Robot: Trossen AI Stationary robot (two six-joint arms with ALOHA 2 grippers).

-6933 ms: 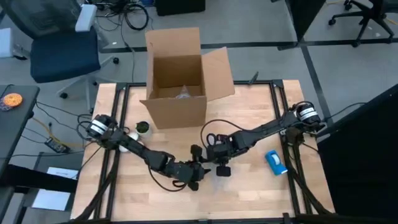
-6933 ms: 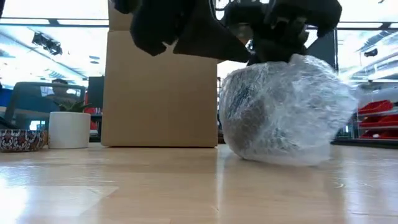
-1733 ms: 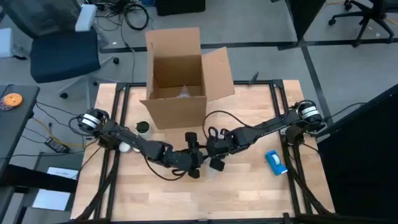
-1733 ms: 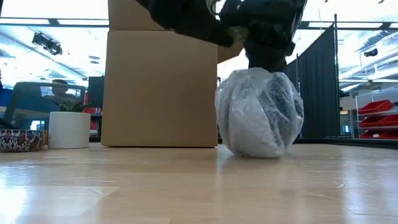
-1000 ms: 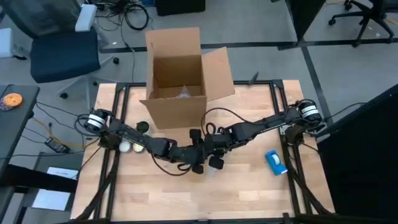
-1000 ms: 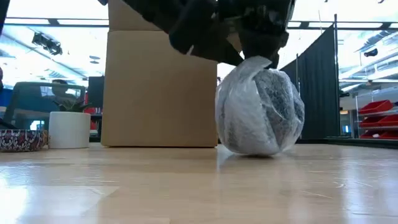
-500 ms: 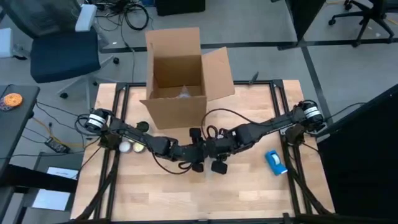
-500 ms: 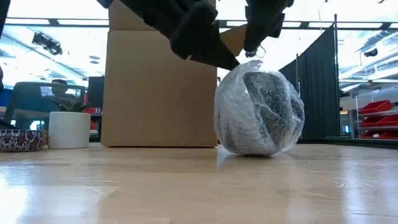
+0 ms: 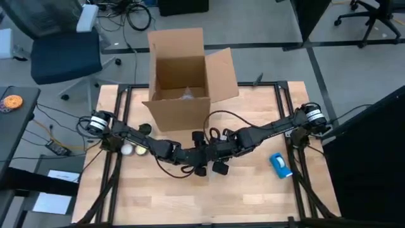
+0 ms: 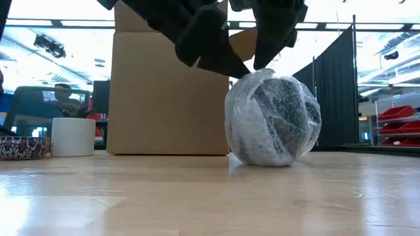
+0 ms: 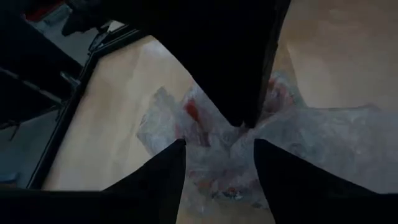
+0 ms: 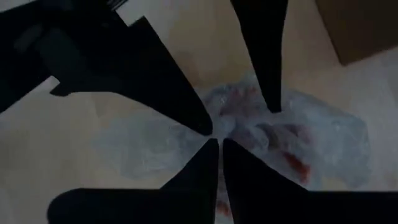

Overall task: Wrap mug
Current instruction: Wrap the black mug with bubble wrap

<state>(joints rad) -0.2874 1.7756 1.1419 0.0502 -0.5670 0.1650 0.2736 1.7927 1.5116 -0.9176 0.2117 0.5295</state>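
The mug shows only as red glimpses [image 12: 292, 158] inside a round bundle of clear bubble wrap [image 10: 272, 118] that rests on the table's middle. Both grippers meet over its top. My left gripper [image 11: 219, 144] is open, one finger on each side of the gathered top. My right gripper [image 12: 221, 142] is shut and comes down on that top from the right. In the high view the arms hide the bundle. My left gripper touches the wrap's top [image 10: 248, 71] with one fingertip [image 10: 241, 65], slanting down from the table's left. Whether the other finger touches, I cannot tell. My right gripper sets its shut fingertips [image 11: 242, 123] on the gathered top of the wrap [image 11: 233, 138], pointing down. Whether wrap lies between them does not show. The bundle stays on the table.
An open cardboard box [image 9: 180, 88] stands at the far middle, right behind the bundle. A white pot [image 10: 72, 136] and a patterned bowl [image 10: 20, 147] sit at the left. A blue object [image 9: 281, 164] lies at the right. Bare wood lies toward the near edge.
My right gripper has let go of the wrap's drawn-up peak, risen clear of it, then come back down onto the top. The peak has settled flat and the bundle has stayed on the table. My left gripper has kept its place at the top.
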